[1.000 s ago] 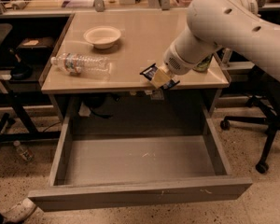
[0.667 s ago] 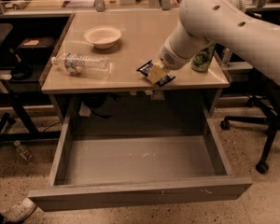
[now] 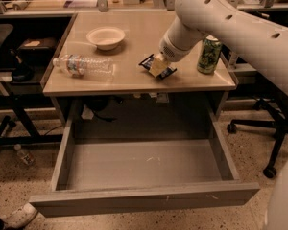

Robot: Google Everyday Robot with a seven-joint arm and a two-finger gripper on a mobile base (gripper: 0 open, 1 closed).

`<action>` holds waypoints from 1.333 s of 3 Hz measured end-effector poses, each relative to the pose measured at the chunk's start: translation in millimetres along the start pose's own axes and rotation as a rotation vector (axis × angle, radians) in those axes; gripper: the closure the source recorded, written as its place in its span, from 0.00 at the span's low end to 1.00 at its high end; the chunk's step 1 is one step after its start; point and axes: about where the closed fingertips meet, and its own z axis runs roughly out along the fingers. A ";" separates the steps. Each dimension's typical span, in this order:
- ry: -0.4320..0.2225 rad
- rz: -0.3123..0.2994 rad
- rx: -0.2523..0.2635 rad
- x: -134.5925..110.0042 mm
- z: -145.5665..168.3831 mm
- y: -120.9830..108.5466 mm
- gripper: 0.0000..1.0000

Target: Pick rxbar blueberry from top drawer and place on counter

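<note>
My gripper (image 3: 157,67) is over the right middle of the beige counter (image 3: 139,28), at the end of the white arm that comes in from the upper right. It is shut on the rxbar blueberry (image 3: 146,61), a dark flat bar whose ends stick out on both sides of the fingers. The bar is low over the counter; I cannot tell whether it touches it. The top drawer (image 3: 144,198) is pulled wide open below the counter, and its inside shows nothing in it.
A white bowl (image 3: 105,36) and a lying clear water bottle (image 3: 84,65) are on the counter's left part. A green can (image 3: 209,55) stands just right of the gripper. An office chair base (image 3: 259,128) is on the right. A small bottle (image 3: 24,155) lies on the floor at left.
My gripper has carried the bar away from the counter's front edge, further in over the tabletop. The green can has come into view behind the arm.
</note>
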 end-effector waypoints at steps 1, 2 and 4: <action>-0.004 0.001 0.002 -2.1 -0.2 -1.8 0.81; -0.004 0.001 0.002 -2.1 -0.2 -1.8 0.58; -0.004 0.001 0.002 -2.1 -0.1 -1.7 0.11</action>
